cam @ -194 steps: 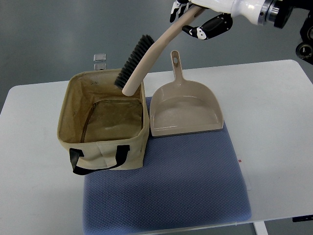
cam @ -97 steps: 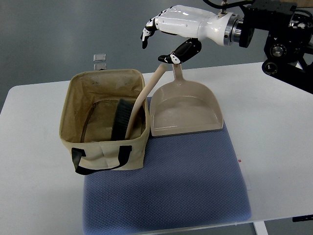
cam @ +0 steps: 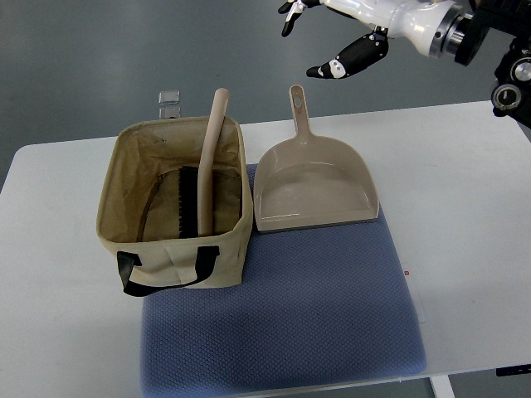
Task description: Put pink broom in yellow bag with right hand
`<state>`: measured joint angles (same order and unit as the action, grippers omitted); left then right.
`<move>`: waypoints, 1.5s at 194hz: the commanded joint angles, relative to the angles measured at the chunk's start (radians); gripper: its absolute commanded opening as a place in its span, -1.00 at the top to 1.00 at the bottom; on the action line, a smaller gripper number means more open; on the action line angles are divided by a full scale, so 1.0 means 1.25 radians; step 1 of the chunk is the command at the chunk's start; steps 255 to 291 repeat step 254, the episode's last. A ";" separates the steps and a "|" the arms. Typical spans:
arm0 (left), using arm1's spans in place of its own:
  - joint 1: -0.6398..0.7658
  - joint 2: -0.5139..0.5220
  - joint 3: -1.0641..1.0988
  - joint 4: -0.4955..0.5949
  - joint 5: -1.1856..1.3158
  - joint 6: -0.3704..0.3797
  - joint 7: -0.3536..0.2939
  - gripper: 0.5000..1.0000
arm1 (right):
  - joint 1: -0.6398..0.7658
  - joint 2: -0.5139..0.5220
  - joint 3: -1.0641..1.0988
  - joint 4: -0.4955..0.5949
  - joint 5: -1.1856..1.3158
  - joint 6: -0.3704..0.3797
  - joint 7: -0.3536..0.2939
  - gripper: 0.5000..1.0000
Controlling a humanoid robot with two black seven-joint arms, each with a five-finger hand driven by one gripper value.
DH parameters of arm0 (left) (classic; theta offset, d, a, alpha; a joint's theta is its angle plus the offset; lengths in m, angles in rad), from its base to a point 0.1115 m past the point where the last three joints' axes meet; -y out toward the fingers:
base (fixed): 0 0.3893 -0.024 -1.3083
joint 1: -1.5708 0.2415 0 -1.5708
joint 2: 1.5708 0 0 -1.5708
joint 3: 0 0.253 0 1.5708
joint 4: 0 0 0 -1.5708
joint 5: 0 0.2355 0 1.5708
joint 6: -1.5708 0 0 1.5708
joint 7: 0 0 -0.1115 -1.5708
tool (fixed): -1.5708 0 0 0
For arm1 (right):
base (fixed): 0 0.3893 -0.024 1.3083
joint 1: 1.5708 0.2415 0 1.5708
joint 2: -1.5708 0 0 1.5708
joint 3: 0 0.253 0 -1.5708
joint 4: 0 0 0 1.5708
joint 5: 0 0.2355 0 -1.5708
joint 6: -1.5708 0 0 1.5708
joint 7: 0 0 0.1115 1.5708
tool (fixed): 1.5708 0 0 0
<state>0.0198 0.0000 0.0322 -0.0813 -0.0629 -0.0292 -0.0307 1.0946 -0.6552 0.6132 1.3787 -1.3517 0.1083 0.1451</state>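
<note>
One right robot hand [cam: 332, 37], fingers spread and empty, hovers above the pale pink plastic broom [cam: 202, 178] resting below-left inside the yellow canvas bag [cam: 176, 207]; placement looks finished, only withdrawal remaining.

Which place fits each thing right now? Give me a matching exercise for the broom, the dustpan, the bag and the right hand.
Things:
1. broom
2. dustpan
3. bag
4. right hand

Places or states:
A. raised above the table's far edge, fingers spread, holding nothing
B. on the blue mat, handle pointing away from the robot
C. inside the bag, handle sticking out over the far rim
D. at the mat's left edge, black straps facing the robot

Pairs: 1-C, 2-B, 3-D, 4-A
</note>
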 commanded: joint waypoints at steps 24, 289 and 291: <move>0.000 0.000 0.000 0.000 0.000 0.000 0.000 -1.00 | -0.258 0.017 0.294 -0.030 0.127 -0.004 -0.019 -0.29; 0.000 0.000 0.000 0.000 0.000 0.000 0.000 -1.00 | -0.704 0.467 0.729 -0.127 0.290 -0.116 -0.006 -0.71; 0.000 0.000 0.000 0.000 0.000 0.000 0.000 -1.00 | -0.704 0.467 0.729 -0.127 0.290 -0.116 -0.006 -0.71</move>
